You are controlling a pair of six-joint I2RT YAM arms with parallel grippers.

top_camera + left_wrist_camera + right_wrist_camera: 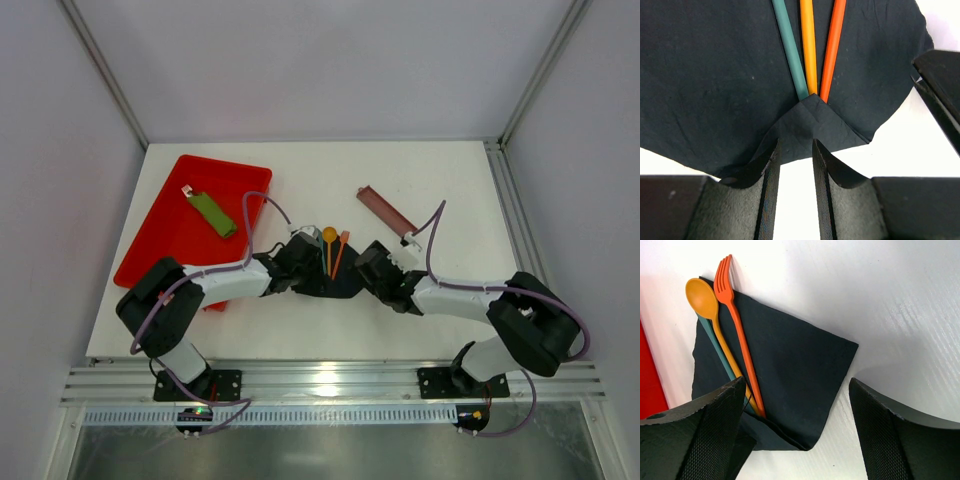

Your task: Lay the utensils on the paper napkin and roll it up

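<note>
The black paper napkin (335,284) lies on the white table between my two grippers. Three utensils lie side by side on it: an orange spoon (702,297), an orange fork (725,277) and a teal handle (790,50). Their heads stick out past the far edge. The near corner of the napkin (812,120) is folded over the handle ends. My left gripper (795,147) is narrowly open, its tips at the edge of that fold. My right gripper (797,385) is wide open and low over the napkin's (790,360) right near corner.
A red tray (165,230) at the left holds a flat green piece (213,213). A long narrow brown tray (387,210) lies at the back right. The right gripper's finger (940,95) shows close by in the left wrist view.
</note>
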